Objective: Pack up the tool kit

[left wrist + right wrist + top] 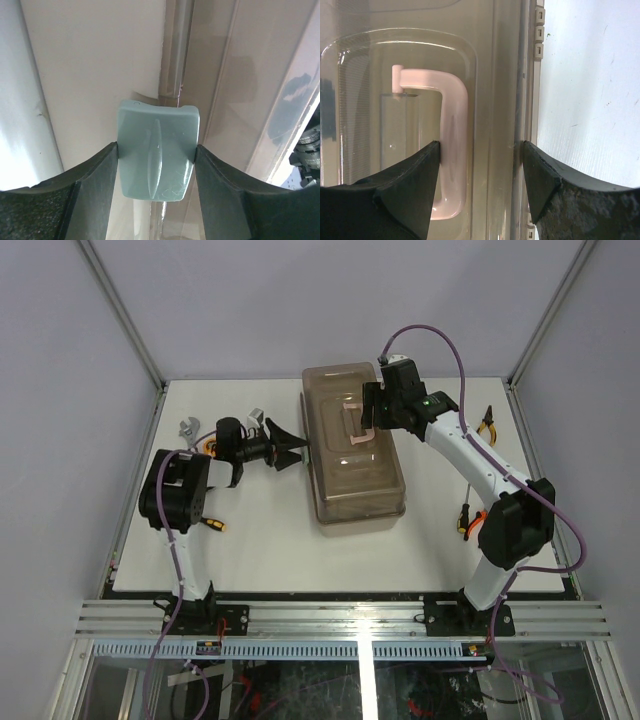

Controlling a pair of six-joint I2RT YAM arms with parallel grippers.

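Both claws at the closed toolbox (355, 475), in the middle of the table (260, 540).
The left gripper (156, 146) pinches the pale blue latch (157, 160) on its left side; the right gripper (481, 146) grips the smoky lid (490, 60), handle (456, 120) against one finger.

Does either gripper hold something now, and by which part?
The left gripper holds the blue-green latch of the toolbox by its two sides. The right gripper holds the lid by the handle and the edge beside it.

Left gripper (298, 451) clamped on latch (157, 147), arm stretched sideways; right gripper (481, 150) clamped on lid, slanting down.
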